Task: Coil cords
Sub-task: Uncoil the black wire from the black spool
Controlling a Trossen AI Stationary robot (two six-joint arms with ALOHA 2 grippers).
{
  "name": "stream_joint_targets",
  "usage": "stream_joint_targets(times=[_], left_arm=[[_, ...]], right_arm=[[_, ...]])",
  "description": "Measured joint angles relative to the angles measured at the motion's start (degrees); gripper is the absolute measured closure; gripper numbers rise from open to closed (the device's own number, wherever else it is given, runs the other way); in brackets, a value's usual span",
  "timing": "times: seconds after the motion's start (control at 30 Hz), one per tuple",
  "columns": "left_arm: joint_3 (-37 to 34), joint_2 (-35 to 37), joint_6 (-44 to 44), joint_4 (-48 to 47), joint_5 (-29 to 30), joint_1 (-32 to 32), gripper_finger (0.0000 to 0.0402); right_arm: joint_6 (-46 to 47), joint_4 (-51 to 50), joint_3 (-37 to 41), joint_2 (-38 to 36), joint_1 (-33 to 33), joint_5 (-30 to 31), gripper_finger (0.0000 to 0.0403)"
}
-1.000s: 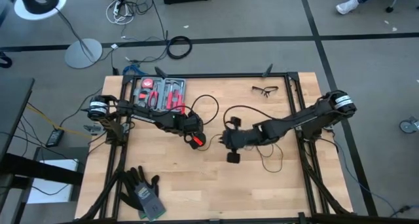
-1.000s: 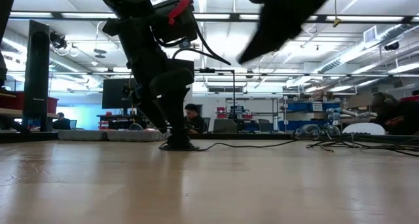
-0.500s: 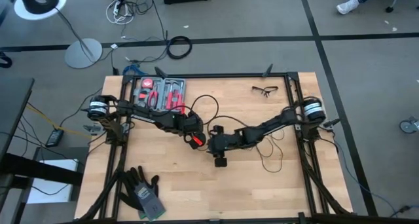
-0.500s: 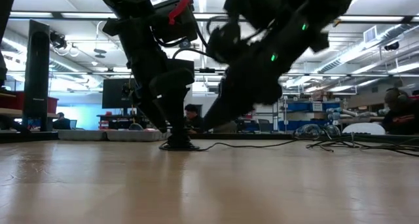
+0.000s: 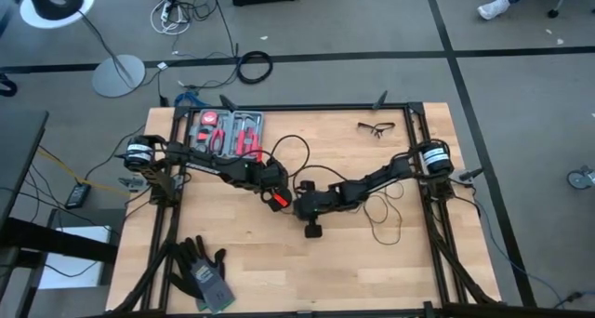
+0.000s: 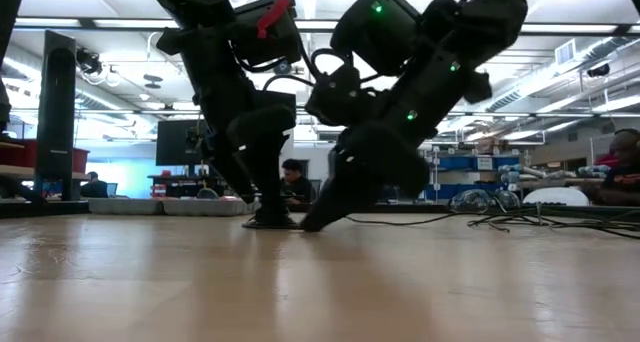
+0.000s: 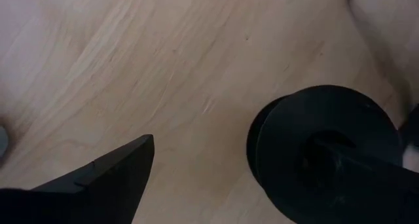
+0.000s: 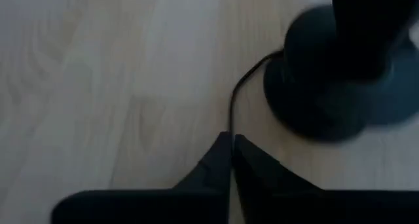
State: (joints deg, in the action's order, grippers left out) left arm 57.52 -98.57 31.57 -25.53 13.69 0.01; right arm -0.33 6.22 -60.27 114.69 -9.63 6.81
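Left hand (image 5: 276, 198) spread apart, one finger on the puck (image 7: 327, 145). Right hand (image 8: 232, 140) pinched together on the cord (image 8: 237, 96), low on the counter (image 5: 372, 262).

A red-handled tool set (image 5: 228, 132) is lying at the wooden table's (image 5: 279, 271) far-left corner. Safety glasses (image 5: 376, 127) are resting toward its far-right corner, while dark work gloves (image 5: 203, 271) are sitting near its front-left corner.

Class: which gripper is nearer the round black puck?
Left. The left gripper has the puck at one finger; the right gripper, shut, sits beside it on the cord.
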Motion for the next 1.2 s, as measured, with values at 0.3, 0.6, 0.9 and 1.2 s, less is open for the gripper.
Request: stream_joint_targets(times=[0.3,0.6,0.9,1.2], left_arm=[[0.0,0.0,0.3,-2.7,-0.1,0.0,0.0002],[0.0,0.0,0.3,-3.2,0.3,0.0,0.0002],[0.0,0.0,0.4,-1.9,0.4,0.0,0.0002],[0.0,0.0,0.6,-0.4,-0.1,0.0,0.0002]], right_arm=[[5.8,-32.0,0.6,-11.6,-2.3,-0.6,0.04],[24.0,-74.7,0.6,-22.2,-7.0,-5.6,0.0402],[27.8,-61.7,0.8,-22.9,-8.7,6.8,0.0391],[9.1,-9.4,6.4,-21.9,-4.1,8.2,0.0381]])
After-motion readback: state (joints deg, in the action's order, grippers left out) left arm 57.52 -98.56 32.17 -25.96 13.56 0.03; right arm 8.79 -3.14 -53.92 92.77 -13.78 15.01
